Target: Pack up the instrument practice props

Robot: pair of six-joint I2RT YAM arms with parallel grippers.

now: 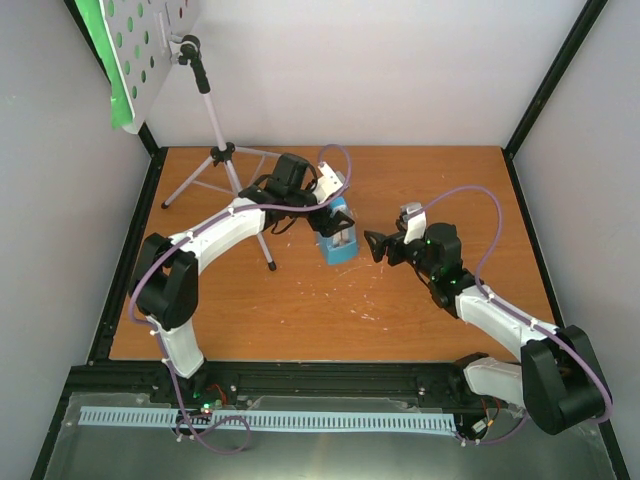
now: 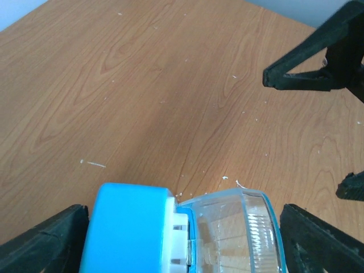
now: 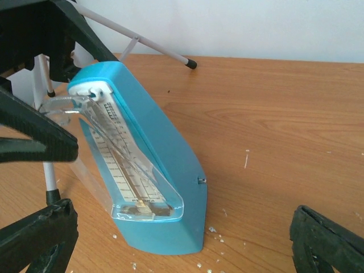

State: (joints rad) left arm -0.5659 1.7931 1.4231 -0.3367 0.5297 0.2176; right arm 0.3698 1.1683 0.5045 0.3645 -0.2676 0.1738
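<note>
At table [image 1: 300, 320] centre stands the metronome [image 1: 337, 238], base down as far as I can tell. The stand [image 1: 222, 150] is at its 10 o'clock, feet near but apart from it. The tray [image 1: 155, 45] is up in the 11 o'clock corner with a green page [image 1: 100, 35] on its edge; no red page in view.

The left gripper [image 2: 183, 216] comes in from the upper left and straddles the metronome's top. One finger [image 2: 45, 242] is against the blue side, the other just beside the clear cover [image 3: 128, 170]. I cannot tell if it is squeezing yet. The right gripper [image 1: 374, 246] is at 3 o'clock, just beside the metronome, jaws spread wide, holding nothing.

Handling, as a guess: small hard plastic shell, likely light, stiff and smooth. The sides taper upward, so a pinch near the tip may slide up and off. The cover looks thin and may flex or pop loose under pressure. The better hold is lower down, across the two blue side walls [image 3: 159, 136], fingers clear of the cover and the pendulum scale. A moderate squeeze should do. Keep it upright so the narrow top does not tip toward the stand legs.
</note>
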